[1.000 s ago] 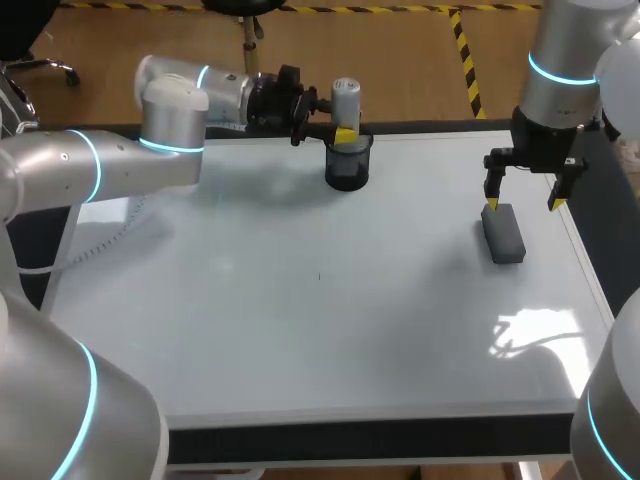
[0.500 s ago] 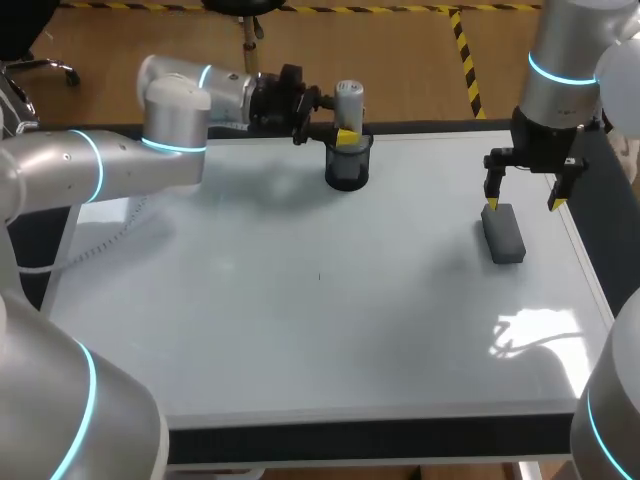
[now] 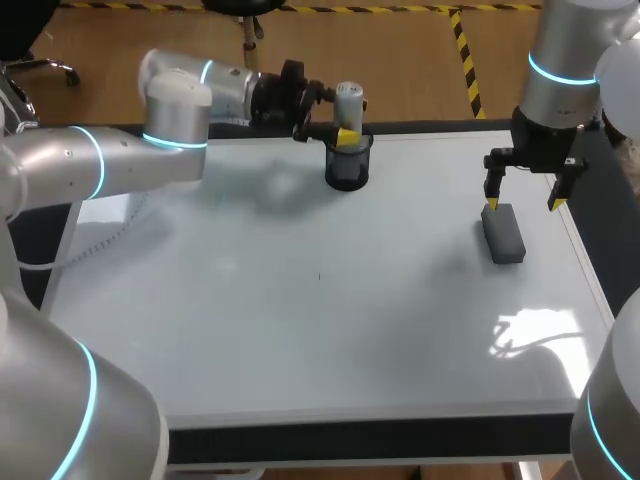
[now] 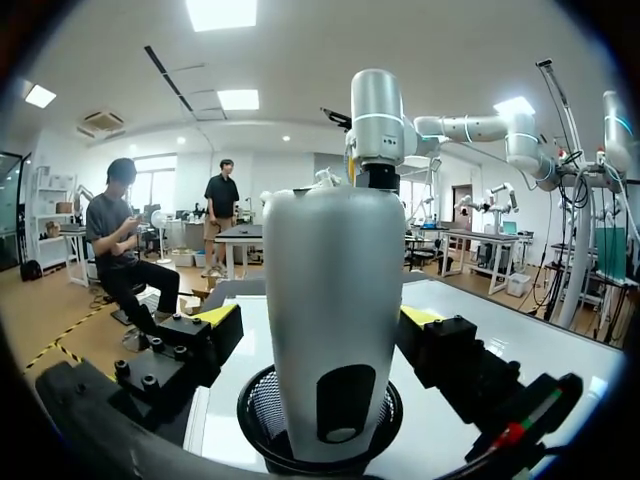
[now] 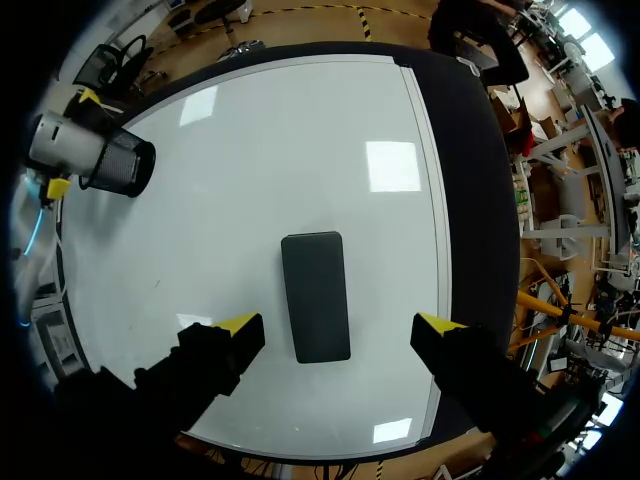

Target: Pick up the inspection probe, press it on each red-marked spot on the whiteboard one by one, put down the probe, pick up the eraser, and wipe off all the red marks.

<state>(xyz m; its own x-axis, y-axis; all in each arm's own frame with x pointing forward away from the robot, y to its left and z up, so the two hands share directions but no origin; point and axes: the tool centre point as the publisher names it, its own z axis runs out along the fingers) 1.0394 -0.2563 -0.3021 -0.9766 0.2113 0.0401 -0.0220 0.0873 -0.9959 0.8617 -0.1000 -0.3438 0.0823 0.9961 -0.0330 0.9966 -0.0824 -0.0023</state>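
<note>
The grey, cylindrical inspection probe (image 3: 346,100) stands upright in a black mesh cup (image 3: 348,168) at the back middle of the whiteboard (image 3: 300,320). My left gripper (image 3: 345,134) is level with the probe (image 4: 335,320). Its yellow-tipped fingers (image 4: 218,316) are spread on either side and the jaws stand open, with a gap showing on one side. The dark eraser (image 3: 503,234) lies flat near the board's right edge. My right gripper (image 3: 521,205) hangs open just above it. In the right wrist view the eraser (image 5: 315,308) lies between and below the gripper's (image 5: 338,324) spread fingers.
The whiteboard's surface shows only a tiny dark speck (image 3: 320,277) near its middle. A dark frame runs along the front edge (image 3: 370,438) and the right edge (image 3: 590,270). A pale cable (image 3: 110,238) lies at the left side.
My left gripper's fingers have spread wider around the probe, which stays in the cup. The left arm shifted slightly right. The right arm and eraser have not moved.
</note>
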